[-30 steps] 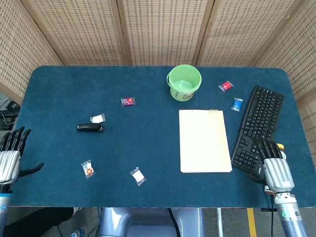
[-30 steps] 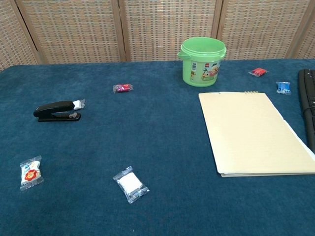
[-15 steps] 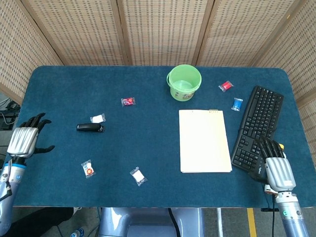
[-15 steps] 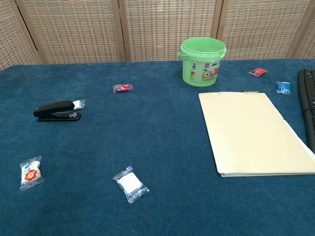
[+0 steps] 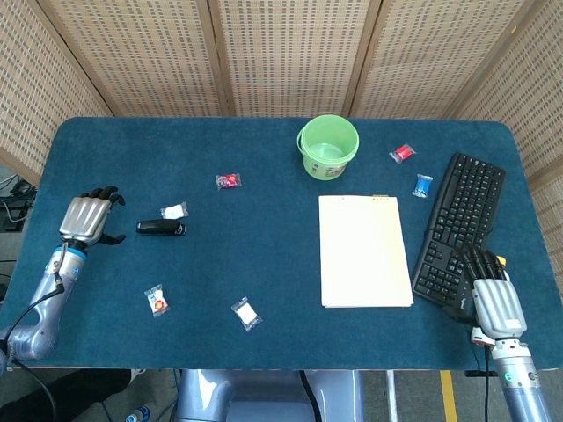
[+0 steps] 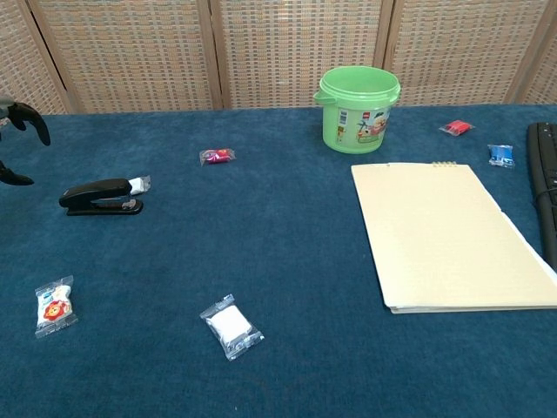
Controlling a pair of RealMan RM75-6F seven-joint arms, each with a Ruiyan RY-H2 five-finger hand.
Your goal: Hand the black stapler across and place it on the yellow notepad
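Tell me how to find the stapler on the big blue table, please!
Start at the green bucket at the back of the blue table, then look far across to the side where the robot's left hand hovers. Just beside that hand lies the black stapler, touching a small white packet. It is the only long, black thing there; everything near it is a little wrapped sweet.
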